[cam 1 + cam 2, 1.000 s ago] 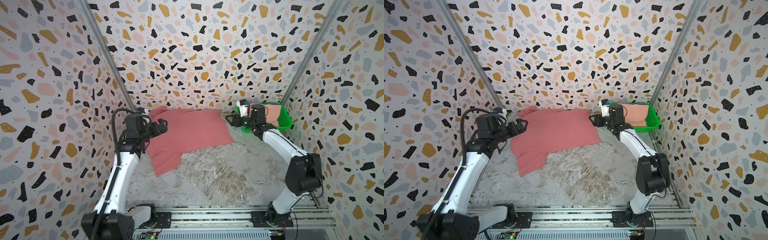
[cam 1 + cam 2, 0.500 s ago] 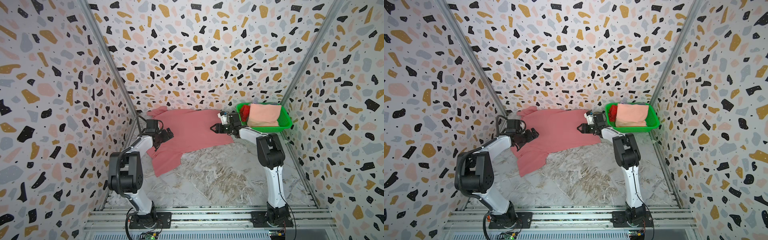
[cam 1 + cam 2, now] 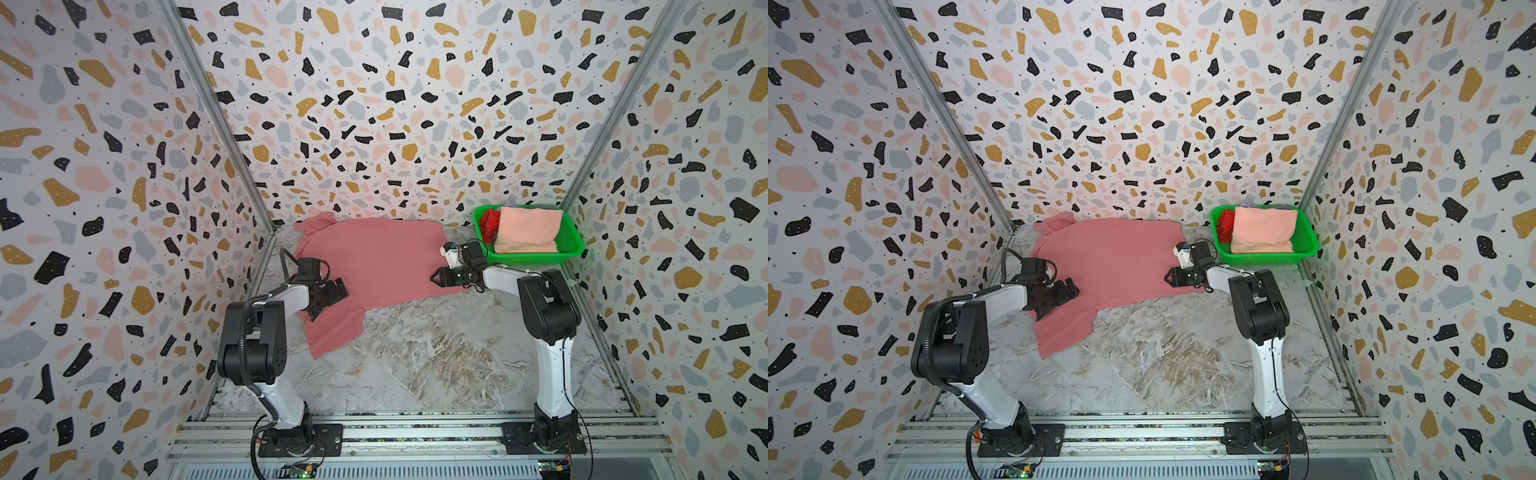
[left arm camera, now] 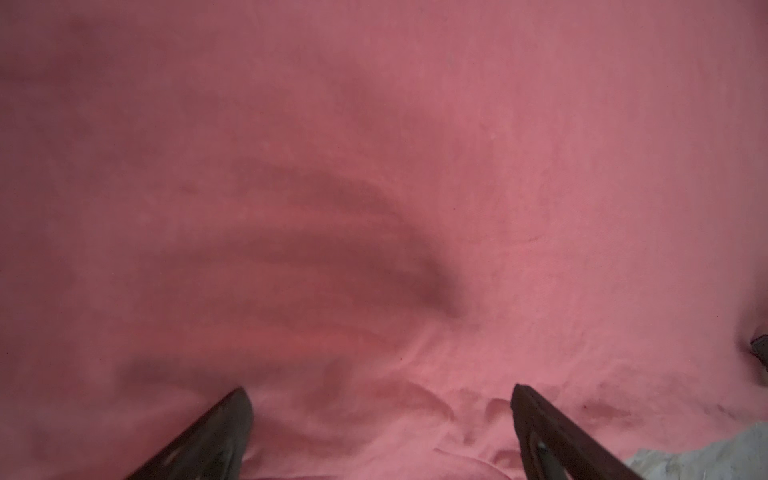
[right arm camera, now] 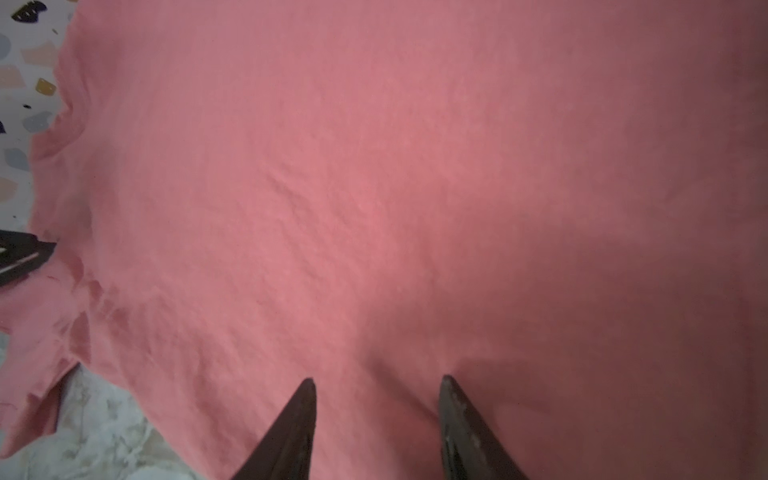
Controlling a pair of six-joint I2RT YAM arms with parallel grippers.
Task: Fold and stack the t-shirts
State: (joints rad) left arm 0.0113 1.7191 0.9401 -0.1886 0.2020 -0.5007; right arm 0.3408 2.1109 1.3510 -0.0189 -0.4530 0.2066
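A dusty rose-pink t-shirt (image 3: 382,257) (image 3: 1117,257) lies spread flat at the back of the table, one part trailing toward the front left. My left gripper (image 3: 332,299) (image 3: 1059,301) sits low on its left side, jaws wide open, with wrinkled cloth between them (image 4: 380,395). My right gripper (image 3: 432,277) (image 3: 1168,276) rests at the shirt's right edge. Its jaws stand partly apart, tips down on the cloth (image 5: 378,380). A folded pale peach t-shirt (image 3: 528,232) (image 3: 1262,230) and a bright red t-shirt (image 3: 488,224) (image 3: 1225,224) lie in the basket.
The green mesh basket (image 3: 536,257) (image 3: 1266,259) stands in the back right corner, just behind my right wrist. Terrazzo-patterned walls close in on three sides. Bare marble tabletop (image 3: 436,357) stretches from the shirt to the front rail (image 3: 415,432).
Both arms have dropped from a raised pose to low over the pink shirt. The right gripper left the basket's side for the shirt's right edge, and its jaws have narrowed.
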